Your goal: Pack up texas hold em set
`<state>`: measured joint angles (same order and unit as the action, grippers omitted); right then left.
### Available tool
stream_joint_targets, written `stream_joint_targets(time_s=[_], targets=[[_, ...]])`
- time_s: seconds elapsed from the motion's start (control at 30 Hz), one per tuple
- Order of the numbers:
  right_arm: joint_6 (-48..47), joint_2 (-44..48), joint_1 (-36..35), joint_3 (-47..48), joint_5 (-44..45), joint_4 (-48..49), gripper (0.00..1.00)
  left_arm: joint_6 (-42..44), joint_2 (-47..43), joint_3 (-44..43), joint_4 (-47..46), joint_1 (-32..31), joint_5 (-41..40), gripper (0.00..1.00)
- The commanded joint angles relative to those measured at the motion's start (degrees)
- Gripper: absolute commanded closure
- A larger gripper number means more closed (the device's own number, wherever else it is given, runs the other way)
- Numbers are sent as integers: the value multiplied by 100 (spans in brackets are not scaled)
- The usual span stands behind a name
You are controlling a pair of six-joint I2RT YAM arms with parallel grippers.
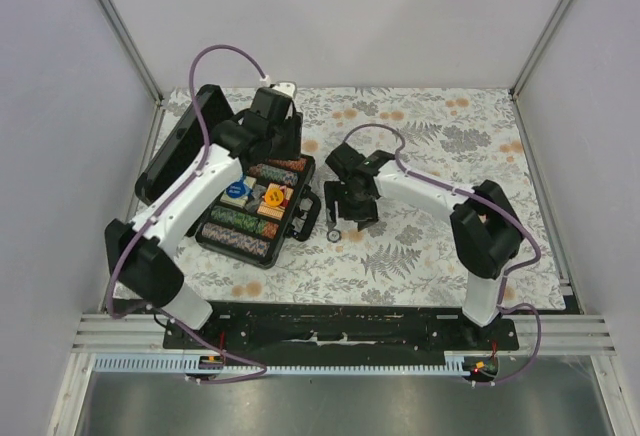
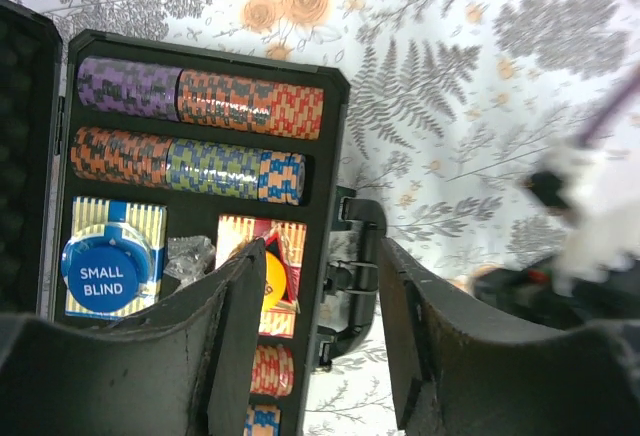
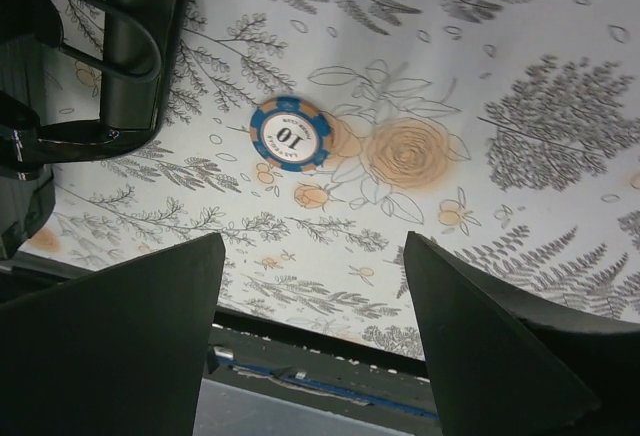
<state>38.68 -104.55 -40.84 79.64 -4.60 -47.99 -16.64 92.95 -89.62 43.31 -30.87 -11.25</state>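
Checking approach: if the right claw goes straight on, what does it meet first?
Probably the blue 10 chip on the floral tablecloth, slightly left of the right claw's line; depth unclear.

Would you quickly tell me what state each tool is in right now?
Left tool: open, holding nothing.
Right tool: open, holding nothing; blue chip lies free nearby.

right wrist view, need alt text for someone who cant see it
A round blue and white poker chip marked 10 lies flat on the white floral tablecloth, beyond the right gripper, whose black jaws stand open and empty. The black case's carry handle shows at the upper left.
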Motion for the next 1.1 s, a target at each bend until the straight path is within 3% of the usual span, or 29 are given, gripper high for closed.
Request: stream_joint_targets(time_s=[0.0, 0.3, 0.87, 1.07], targets=[[-308, -433, -336, 526, 566, -220, 19, -559, -821, 489, -455, 29, 114, 44], [-238, -1260, -723, 1115, 820, -404, 21, -832, -1639, 1254, -613, 29, 272, 43], [-167, -1928, -785, 1388, 1400, -264, 35, -946, -1912, 1632, -640, 20, 342, 42], [-124, -1990, -794, 1353, 1269, -255, 47, -937, -1956, 1650, -640, 29, 395, 42]])
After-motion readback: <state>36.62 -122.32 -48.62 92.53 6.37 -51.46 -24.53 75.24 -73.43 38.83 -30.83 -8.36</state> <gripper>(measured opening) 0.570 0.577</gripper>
